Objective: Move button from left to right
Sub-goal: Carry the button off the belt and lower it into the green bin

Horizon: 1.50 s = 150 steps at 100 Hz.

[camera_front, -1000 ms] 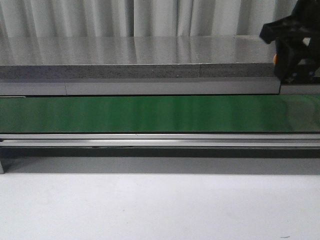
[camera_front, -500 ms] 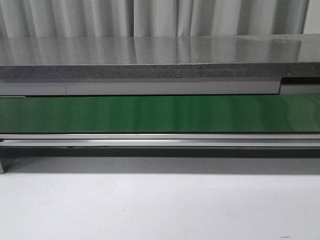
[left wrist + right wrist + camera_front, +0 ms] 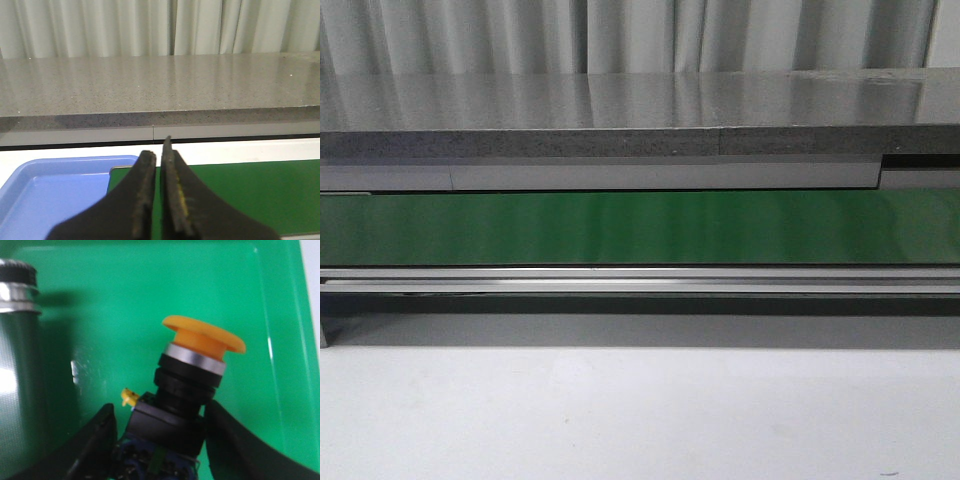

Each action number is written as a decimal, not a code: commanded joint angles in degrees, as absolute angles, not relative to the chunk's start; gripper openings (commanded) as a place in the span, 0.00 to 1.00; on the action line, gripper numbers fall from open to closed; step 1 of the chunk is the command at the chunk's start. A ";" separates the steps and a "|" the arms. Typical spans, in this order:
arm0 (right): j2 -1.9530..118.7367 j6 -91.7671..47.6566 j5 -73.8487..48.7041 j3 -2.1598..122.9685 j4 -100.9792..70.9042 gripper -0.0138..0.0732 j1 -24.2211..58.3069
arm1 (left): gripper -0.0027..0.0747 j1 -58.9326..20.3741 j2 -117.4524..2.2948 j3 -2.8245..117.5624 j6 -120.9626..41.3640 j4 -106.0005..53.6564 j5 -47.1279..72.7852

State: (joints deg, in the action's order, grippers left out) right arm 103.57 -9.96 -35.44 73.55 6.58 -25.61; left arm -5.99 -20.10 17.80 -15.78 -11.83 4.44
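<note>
The button (image 3: pixel 202 337) has an orange mushroom cap, a silver ring and a black boxy body. It shows only in the right wrist view, tilted, between the fingers of my right gripper (image 3: pixel 161 412), which is shut on its lower body. It hangs over the floor of a green tray (image 3: pixel 150 285). My left gripper (image 3: pixel 159 150) is shut and empty, above the end of the green belt (image 3: pixel 240 195). Neither gripper shows in the front view, where the belt (image 3: pixel 640 228) carries nothing.
A blue tray (image 3: pixel 50 195) lies beside the belt's end under my left gripper. A shiny metal cylinder (image 3: pixel 17 365) lies on its side in the green tray close to the button. A grey stone counter (image 3: pixel 620 110) runs behind the belt, with curtains beyond.
One second ago my right arm stood at the far right of the front view with something orange in it; it then left that view. The belt looks the same.
</note>
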 commanded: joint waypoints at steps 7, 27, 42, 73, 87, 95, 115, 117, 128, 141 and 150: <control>103.03 -10.65 -34.76 75.52 7.29 0.34 -25.99 | 0.04 -6.47 -20.30 19.38 -15.72 -12.39 -0.50; 105.57 -10.65 -37.50 75.52 7.29 0.35 -25.99 | 0.04 -6.47 -20.30 19.38 -15.72 -12.39 -0.50; 106.46 -10.65 -38.63 75.52 7.15 0.35 -25.99 | 0.04 -6.47 -20.30 19.38 -15.72 -12.39 -0.50; 106.83 -10.65 -39.03 75.52 7.15 0.51 -25.99 | 0.04 -6.47 -20.30 19.38 -15.72 -12.39 -0.50; 106.83 -10.65 -38.81 75.52 7.15 0.59 -25.99 | 0.04 -6.47 -20.30 19.38 -15.72 -12.39 -0.50; 106.83 -10.60 -38.76 75.52 7.15 0.60 -25.99 | 0.04 -6.47 -20.30 19.38 -15.72 -12.39 -0.50; 106.83 -10.60 -38.64 75.52 7.15 0.64 -25.99 | 0.04 -6.47 -20.30 19.38 -15.72 -12.39 -0.50; 106.83 -10.60 -38.60 75.52 7.15 0.65 -25.99 | 0.04 -6.47 -20.30 19.38 -15.72 -12.39 -0.50; 106.04 -10.56 -38.33 75.52 7.15 0.71 -25.99 | 0.04 -6.47 -20.30 19.38 -15.72 -12.39 -0.50; 103.16 -9.62 -36.26 75.52 7.15 0.71 -25.99 | 0.04 -6.47 -20.30 19.38 -15.72 -12.39 -0.50; 100.53 -8.38 -34.40 75.52 6.85 0.71 -25.99 | 0.04 -6.47 -20.30 19.38 -15.72 -12.39 -0.50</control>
